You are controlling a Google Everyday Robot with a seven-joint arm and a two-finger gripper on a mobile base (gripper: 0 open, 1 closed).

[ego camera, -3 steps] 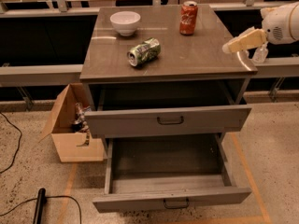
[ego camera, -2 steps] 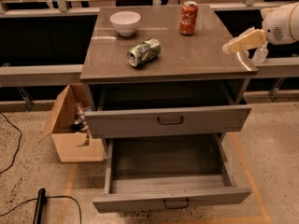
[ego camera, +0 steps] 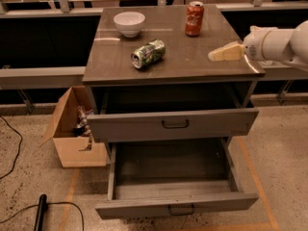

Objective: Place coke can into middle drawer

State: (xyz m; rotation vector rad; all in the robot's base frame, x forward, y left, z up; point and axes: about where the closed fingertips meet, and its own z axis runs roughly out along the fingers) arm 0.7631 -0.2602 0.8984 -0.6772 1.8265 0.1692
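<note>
The coke can (ego camera: 194, 18) stood upright on the rear right area of the cabinet top (ego camera: 202, 64), well apart from the gripper (ego camera: 225, 52). The gripper was positioned over the right edge of the cabinet top, pointing left, with the white arm (ego camera: 281, 42) extending off to the right. Whether the gripper was open or closed could not be determined; it held nothing.

The middle drawer (ego camera: 144, 207) was pulled fully out, and its interior was exposed. The upper drawer (ego camera: 216, 121) was partly pulled out above it.

A green-and-white can (ego camera: 148, 53) lay on its side near the centre of the cabinet top. A white bowl (ego camera: 129, 23) sat at the rear left, well apart from the coke can.

An open cardboard box (ego camera: 72, 150) stood on the floor just left of the cabinet.
</note>
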